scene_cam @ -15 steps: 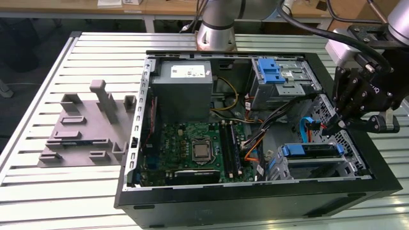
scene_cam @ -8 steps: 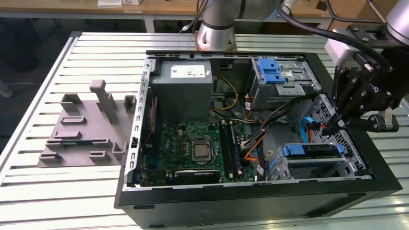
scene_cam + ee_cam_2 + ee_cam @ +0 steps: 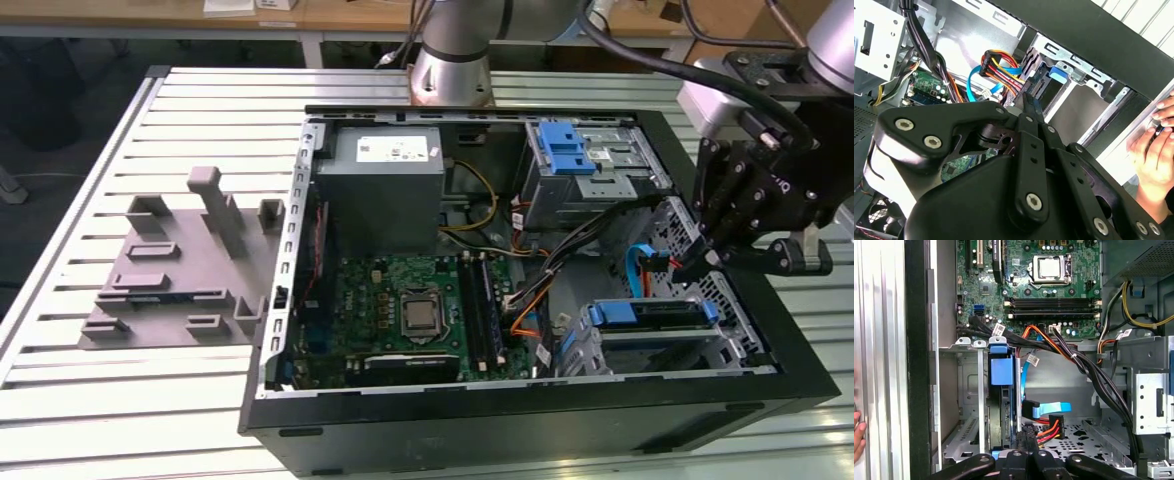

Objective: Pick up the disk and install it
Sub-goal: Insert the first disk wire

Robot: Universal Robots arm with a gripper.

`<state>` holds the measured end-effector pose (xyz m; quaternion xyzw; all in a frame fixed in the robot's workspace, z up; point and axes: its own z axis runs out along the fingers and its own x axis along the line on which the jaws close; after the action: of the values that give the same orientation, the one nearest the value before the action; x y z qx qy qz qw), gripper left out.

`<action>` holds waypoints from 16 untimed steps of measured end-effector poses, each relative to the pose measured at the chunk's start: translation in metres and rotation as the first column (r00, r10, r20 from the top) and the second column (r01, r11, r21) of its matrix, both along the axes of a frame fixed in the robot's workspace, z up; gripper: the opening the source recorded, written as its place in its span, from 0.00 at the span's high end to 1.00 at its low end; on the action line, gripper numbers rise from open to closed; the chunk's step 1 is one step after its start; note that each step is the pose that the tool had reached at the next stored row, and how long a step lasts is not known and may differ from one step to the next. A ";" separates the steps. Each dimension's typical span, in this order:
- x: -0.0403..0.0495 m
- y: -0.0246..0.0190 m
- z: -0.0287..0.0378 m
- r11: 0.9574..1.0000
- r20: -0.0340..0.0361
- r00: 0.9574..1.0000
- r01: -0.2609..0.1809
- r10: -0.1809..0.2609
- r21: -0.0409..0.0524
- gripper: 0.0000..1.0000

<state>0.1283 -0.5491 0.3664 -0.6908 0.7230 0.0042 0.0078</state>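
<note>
One disk (image 3: 1002,405) seated in its bay; gripper (image 3: 1026,437) closed, empty, just beside it, cable bundle (image 3: 1054,427) crowding the fingertips.

This is a robotics lab or workshop. An opened computer case (image 3: 534,400) lies on a slatted aluminium desk (image 3: 80,400), with a grey fixture block (image 3: 180,270) beside it, the robot arm's base (image 3: 451,50) behind, and wooden benches (image 3: 320,15) further back.
</note>
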 end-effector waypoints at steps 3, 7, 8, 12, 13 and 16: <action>-0.0001 0.0000 -0.0002 1.000 0.001 1.000 0.000 0.000 0.000 0.89; -0.0005 0.0000 -0.0010 1.000 0.005 1.000 0.000 0.000 0.000 0.82; -0.0006 0.0000 -0.0013 1.000 0.006 1.000 0.000 0.000 0.000 0.82; -0.0012 0.0000 -0.0032 1.000 0.010 1.000 0.000 0.000 0.000 0.75; -0.0015 0.0000 -0.0039 1.000 0.012 1.000 0.000 0.000 0.000 0.75; -0.0025 0.0000 -0.0055 1.000 0.014 1.000 0.000 0.000 0.000 0.75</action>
<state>0.1257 -0.5491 0.3608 -0.6909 0.7229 -0.0005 0.0129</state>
